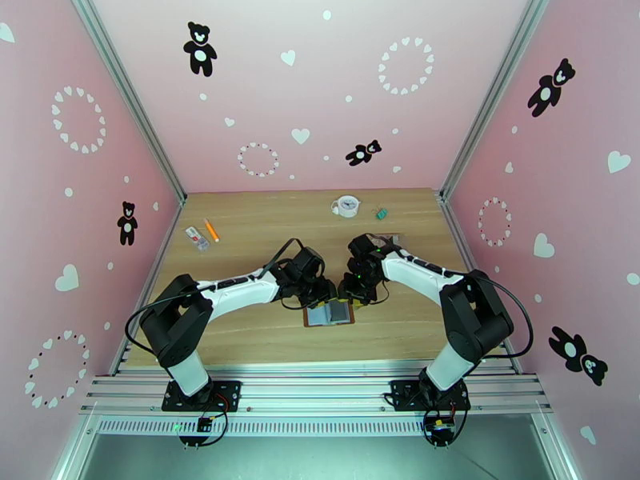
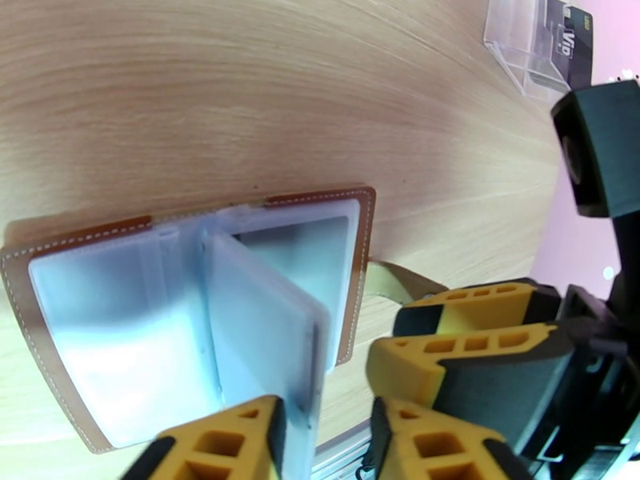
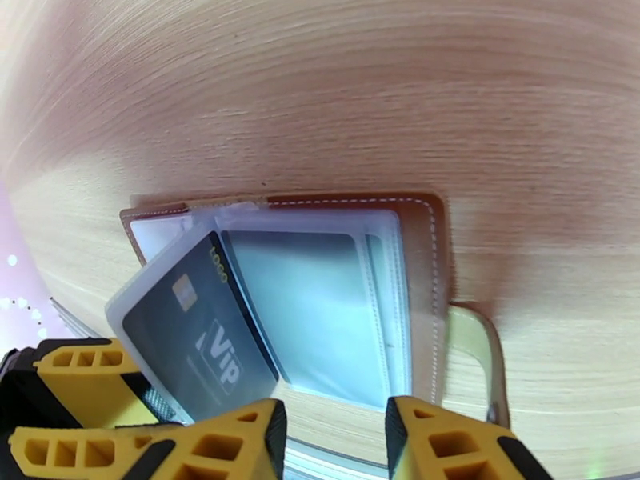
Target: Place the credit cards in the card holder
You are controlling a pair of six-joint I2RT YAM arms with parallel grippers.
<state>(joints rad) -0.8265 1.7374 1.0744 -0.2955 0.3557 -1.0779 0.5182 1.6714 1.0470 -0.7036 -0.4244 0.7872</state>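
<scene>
The pale wooden worktop [image 1: 256, 334] carries a small white round object [image 1: 346, 206] and a small green item [image 1: 382, 213] near its far edge. An orange pen [image 1: 211, 230] lies far to the left. All three are well apart from the arms. A clear plastic stand [image 2: 520, 42] sits beyond the right arm, with a black "Vip" card [image 2: 570, 34] in or behind it.

The brown leather card holder [image 1: 329, 314] lies open and flat between the two arms, its clear plastic sleeves fanned. One raised sleeve [image 2: 264, 330] stands up from the spine and screens the left half from the right wrist view. A black credit card [image 3: 200, 346] lettered "Vip" lies with that sleeve, inside or against it, I cannot tell.

Both arms reach inward and bend down, their wrists almost meeting over the holder. The left end effector [image 2: 324, 410] is partly open, with the raised sleeve between its fingers, against one pad and clear of the other. The right end effector [image 3: 330, 410] is partly open and holds nothing, just beside the left one, above the holder's near edge.
</scene>
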